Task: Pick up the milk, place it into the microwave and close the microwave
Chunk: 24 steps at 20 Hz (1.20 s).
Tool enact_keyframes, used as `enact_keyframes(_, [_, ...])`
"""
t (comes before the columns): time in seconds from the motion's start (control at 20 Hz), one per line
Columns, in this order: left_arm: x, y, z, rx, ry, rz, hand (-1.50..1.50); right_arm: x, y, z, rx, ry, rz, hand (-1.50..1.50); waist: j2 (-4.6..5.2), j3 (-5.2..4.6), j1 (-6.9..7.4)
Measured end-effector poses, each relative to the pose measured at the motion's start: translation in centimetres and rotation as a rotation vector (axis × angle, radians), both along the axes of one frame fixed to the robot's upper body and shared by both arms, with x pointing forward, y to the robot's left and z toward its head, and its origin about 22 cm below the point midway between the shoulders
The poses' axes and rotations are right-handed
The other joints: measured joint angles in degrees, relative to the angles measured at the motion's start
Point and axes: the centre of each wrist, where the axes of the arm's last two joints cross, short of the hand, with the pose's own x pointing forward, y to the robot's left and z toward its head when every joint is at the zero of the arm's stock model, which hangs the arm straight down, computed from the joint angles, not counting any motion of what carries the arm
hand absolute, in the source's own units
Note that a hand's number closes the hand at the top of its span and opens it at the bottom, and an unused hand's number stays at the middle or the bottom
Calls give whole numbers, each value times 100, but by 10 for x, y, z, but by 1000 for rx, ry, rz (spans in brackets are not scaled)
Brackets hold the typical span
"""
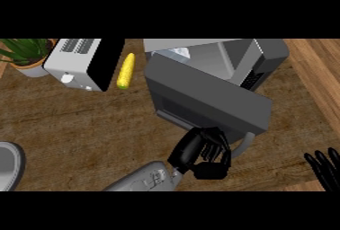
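Milk carton, white, [179, 53] seems to sit inside the grey box microwave [266, 58], so closing remains; left hand [203, 152], fingers curled but clasping nothing, presses the dark door [206, 96], right hand [325, 168] rests open right of the microwave

Single head view, steeply down, counter [79, 130] seemingly close

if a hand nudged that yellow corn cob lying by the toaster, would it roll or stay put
The corn cob would probably roll sideways: it looks long and rounded, lying flat on the wooden counter. It likely stays stiff rather than bending. The white toaster close beside it would probably stop a roll that way.
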Motion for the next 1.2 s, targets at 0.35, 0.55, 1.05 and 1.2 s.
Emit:
enact_keyframes(0.35, [30,-8,21,-35,-28,98,150,1,4,15,-3,7,13,-150,60,5,-160])
enact_keyframes(0.55, [46,-10,30,-50,-31,138,150,2,7,22,-5,8,21,-150,102,8,-259])
enact_keyframes(1.05, [80,-7,47,-113,4,216,150,6,7,39,-12,-2,30,-150,204,12,-424])
enact_keyframes(1.2, [87,-4,49,-139,16,229,150,7,6,43,-14,-4,32,-150,220,13,-461])
